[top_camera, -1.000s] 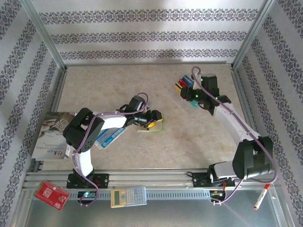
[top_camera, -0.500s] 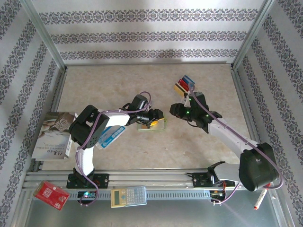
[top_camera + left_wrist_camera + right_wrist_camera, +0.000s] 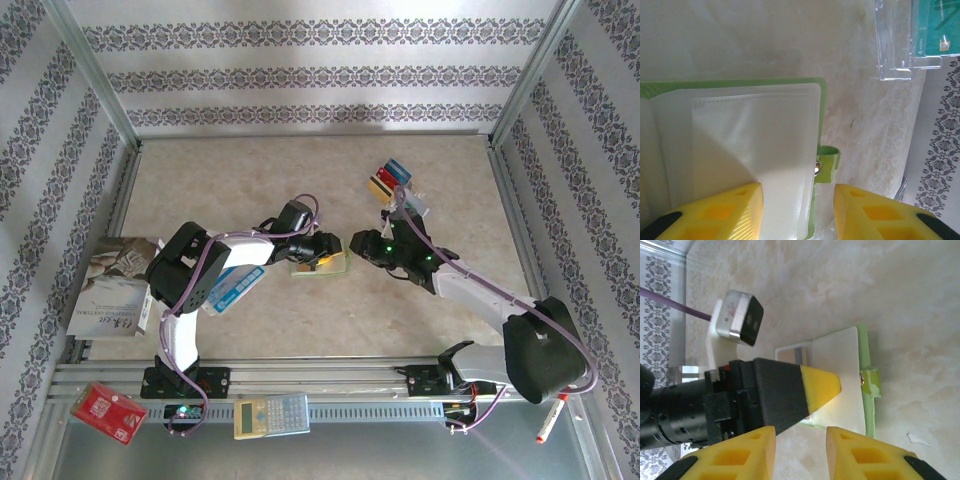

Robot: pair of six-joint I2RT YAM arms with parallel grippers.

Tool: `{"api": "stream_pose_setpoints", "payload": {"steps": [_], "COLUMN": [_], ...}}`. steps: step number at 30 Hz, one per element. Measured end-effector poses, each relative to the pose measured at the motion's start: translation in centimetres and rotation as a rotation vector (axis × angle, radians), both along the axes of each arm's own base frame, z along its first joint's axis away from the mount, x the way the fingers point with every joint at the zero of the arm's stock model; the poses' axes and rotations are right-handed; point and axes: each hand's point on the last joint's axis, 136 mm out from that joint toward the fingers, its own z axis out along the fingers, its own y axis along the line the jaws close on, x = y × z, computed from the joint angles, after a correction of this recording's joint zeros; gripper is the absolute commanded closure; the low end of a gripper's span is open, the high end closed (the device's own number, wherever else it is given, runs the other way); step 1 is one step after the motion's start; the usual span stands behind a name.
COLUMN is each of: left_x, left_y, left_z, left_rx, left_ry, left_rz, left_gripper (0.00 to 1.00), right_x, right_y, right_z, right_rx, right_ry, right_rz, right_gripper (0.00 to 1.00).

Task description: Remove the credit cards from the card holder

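Observation:
The lime-green card holder (image 3: 322, 268) lies open on the table, its clear plastic sleeves (image 3: 750, 140) facing up and its snap tab (image 3: 828, 165) at the right edge. My left gripper (image 3: 325, 256) is open over it, one yellow finger (image 3: 715, 210) resting on the sleeves, the other finger (image 3: 875, 212) beyond the tab. My right gripper (image 3: 358, 243) hangs open just right of the holder (image 3: 840, 370), nothing between its fingers (image 3: 875, 455). Yellow, red and blue credit cards (image 3: 388, 180) lie stacked farther back. A teal card (image 3: 937, 25) sits in a clear case.
A blue-and-white packet (image 3: 232, 288) lies under the left arm, a booklet (image 3: 115, 285) at the left edge. A red board (image 3: 108, 412), a calculator (image 3: 272, 415) and a red pen (image 3: 548, 425) rest on the front rail area. Metal frame posts border the table.
The right arm swung from the stacked cards leftward and nearer, ending beside the card holder. The left gripper stayed over the holder, shifting only slightly.

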Motion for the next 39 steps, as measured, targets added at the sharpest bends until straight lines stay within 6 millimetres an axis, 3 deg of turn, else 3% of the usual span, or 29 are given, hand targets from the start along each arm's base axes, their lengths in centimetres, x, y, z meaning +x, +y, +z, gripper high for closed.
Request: {"api": "stream_pose_setpoints", "payload": {"steps": [3,12,16,22,26,33,39], "left_x": [0.3,3.1,3.9,4.0,4.0,4.6,5.1], "left_y": [0.3,0.7,0.3,0.3,0.3,0.7,5.0], "left_z": [0.2,2.8,3.5,1.7,0.7,1.1,4.0], "left_rx": [-0.002,-0.002,0.007,0.042,0.059,0.056,0.060], "left_ry": [-0.002,-0.046,-0.066,-0.033,-0.005,-0.009,-0.055], "left_rz": [0.008,0.025,0.012,-0.003,-0.003,0.011,0.110], "left_gripper": [0.57,0.68,0.75,0.80,0.80,0.71,0.57], "right_x": [-0.3,-0.7,-0.2,0.8,1.2,1.5,1.6], "right_y": [0.3,2.3,3.7,5.6,5.4,4.8,4.2], "right_z": [-0.9,-2.4,-2.9,-3.1,-4.8,-7.9,-10.2], "right_rx": [-0.002,-0.012,-0.020,-0.029,-0.063,-0.120,-0.154], "right_ry": [0.023,0.042,0.054,0.049,0.073,0.121,0.168], "right_rz": [0.005,0.046,0.069,0.093,0.073,0.047,0.021], "right_gripper": [0.67,0.83,0.85,0.88,0.88,0.89,0.89]}}
